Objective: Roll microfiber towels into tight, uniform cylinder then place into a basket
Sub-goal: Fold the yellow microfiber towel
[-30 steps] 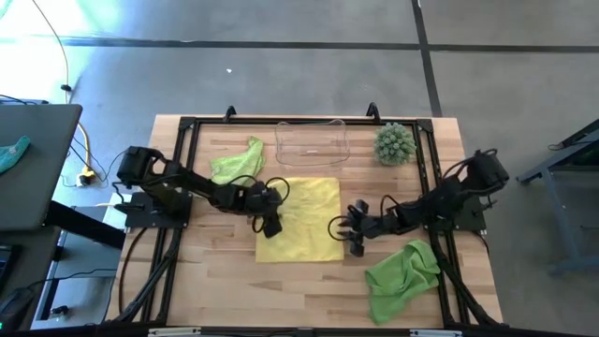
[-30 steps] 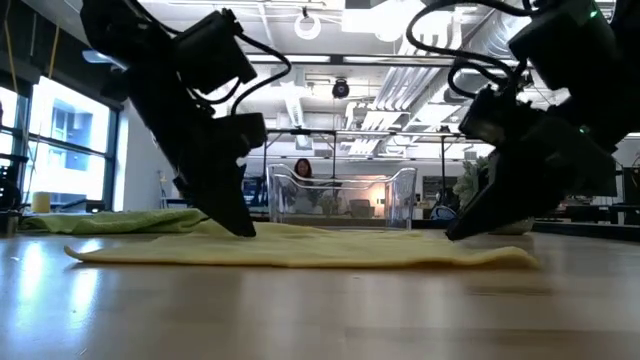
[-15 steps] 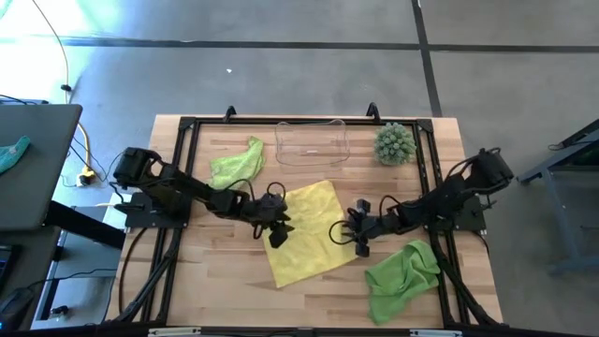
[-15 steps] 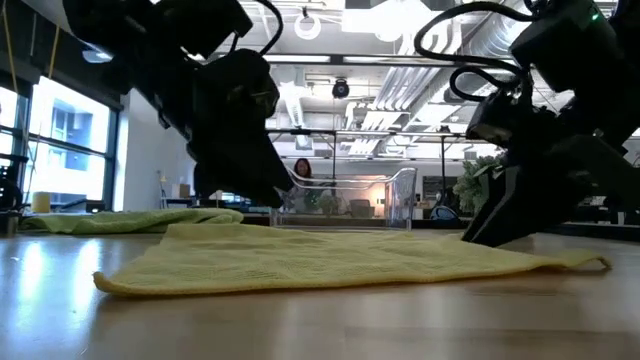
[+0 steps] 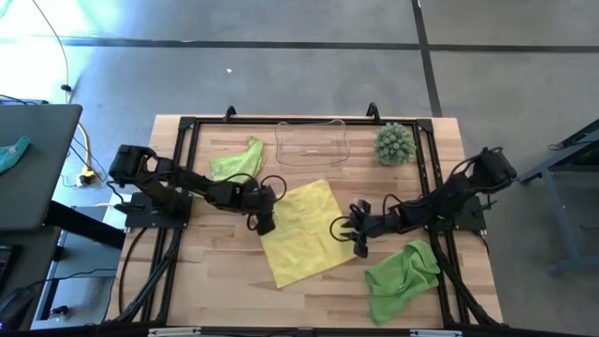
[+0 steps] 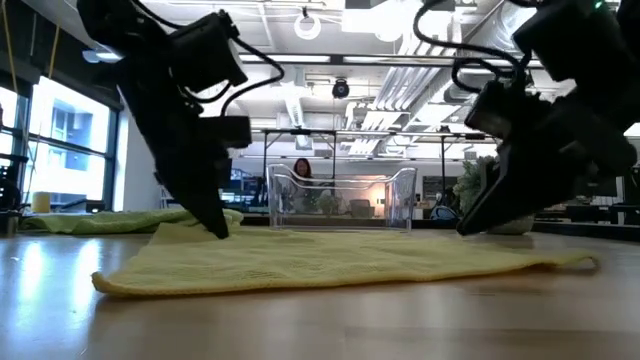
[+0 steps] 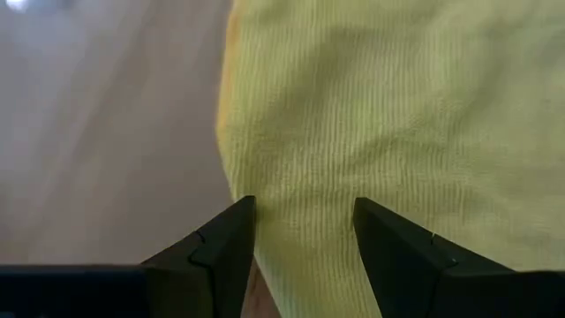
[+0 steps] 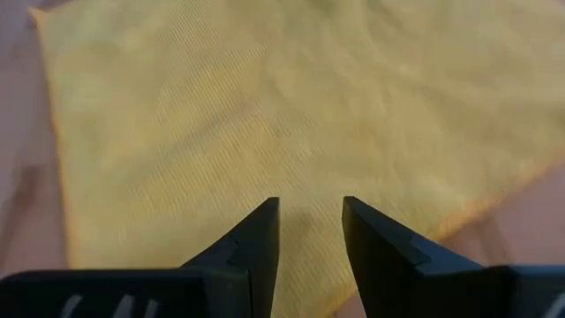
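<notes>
Three towels lie on the table (image 5: 206,281): one yellow towel (image 5: 304,234) spread flat at centre, turned askew, and two green towels, one (image 5: 236,162) bunched at 10 o'clock from it, one (image 5: 401,277) crumpled at 4 o'clock. One clear basket (image 5: 312,142) stands at 12 o'clock, a spiky plant (image 5: 394,143) beside it. The left gripper (image 5: 264,222) sits at the yellow towel's 9 o'clock edge, fingers parted, gripping nothing. The right gripper (image 5: 357,234) sits at its 3 o'clock edge, fingers apart, holding nothing.

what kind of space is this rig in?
Probably an open-plan lab or workshop: exposed ceiling ducts and lights, a concrete floor around the wooden table, and a person seated behind.
</notes>
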